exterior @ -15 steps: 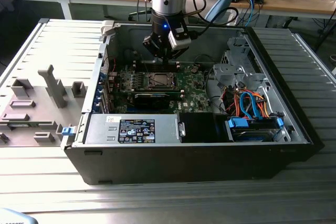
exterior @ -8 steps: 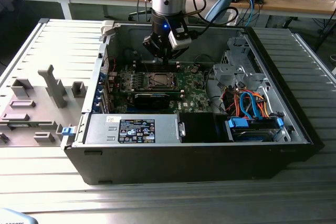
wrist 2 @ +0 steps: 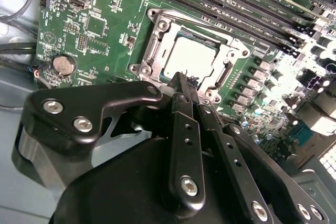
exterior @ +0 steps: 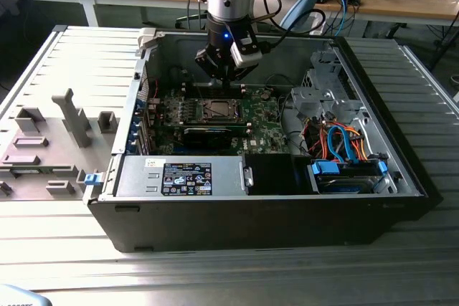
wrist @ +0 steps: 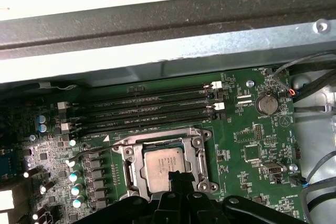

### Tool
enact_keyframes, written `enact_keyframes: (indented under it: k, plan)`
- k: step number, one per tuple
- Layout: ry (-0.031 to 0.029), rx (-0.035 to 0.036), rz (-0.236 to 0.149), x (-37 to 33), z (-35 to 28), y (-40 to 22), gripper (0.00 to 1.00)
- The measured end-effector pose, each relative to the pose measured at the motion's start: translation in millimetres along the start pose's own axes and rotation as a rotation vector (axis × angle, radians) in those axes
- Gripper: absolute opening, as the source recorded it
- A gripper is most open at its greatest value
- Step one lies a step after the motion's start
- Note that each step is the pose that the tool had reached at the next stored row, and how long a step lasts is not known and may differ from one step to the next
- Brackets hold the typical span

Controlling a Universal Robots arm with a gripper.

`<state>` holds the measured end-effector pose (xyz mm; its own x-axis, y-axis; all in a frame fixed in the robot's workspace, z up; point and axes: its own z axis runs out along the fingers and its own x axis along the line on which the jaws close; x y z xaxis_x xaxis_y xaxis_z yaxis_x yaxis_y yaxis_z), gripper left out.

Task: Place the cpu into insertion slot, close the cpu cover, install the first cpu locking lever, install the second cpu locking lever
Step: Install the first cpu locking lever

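Workbench of grey ribbed metal [exterior: 64, 62], desks and cables behind at top of the exterior view. Open computer case [exterior: 258, 198] lying centre frame, side off, green motherboard [exterior: 265, 123] exposed inside, drive bays with blue and orange cables at lower right.

Arm dropping in from top centre; gripper [exterior: 224, 80] hanging just above the board's upper-middle area.

Insertion slot [exterior: 217, 110] directly below the gripper in the exterior view, a little toward frame bottom. Cpu [wrist: 164, 168] seated in the slot, silver top showing, lower centre of the first wrist view. Cpu cover [wrist: 164, 136] apparently down around the chip, square window framing it, long memory slots [wrist: 147, 108] running parallel just above.

Fingers [wrist 2: 181, 85] pressed together into a single narrow tip, pinching nothing visible. Tip at the cover's near edge, overlapping the chip's lower border in both wrist views; contact or slight gap not resolvable.

Key relation, as judged: tip at mid-edge of the socket frame, chip straight ahead of it. Locking levers not clearly distinguishable; state unknown.
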<state>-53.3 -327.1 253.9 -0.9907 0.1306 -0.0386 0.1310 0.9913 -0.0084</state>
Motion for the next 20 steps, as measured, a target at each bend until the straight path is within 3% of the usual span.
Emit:
enact_keyframes:
  k: [20]
  plan:
    - [-0.0003,-0.0011,-0.03,0.0,0.0,0.0,0.11]
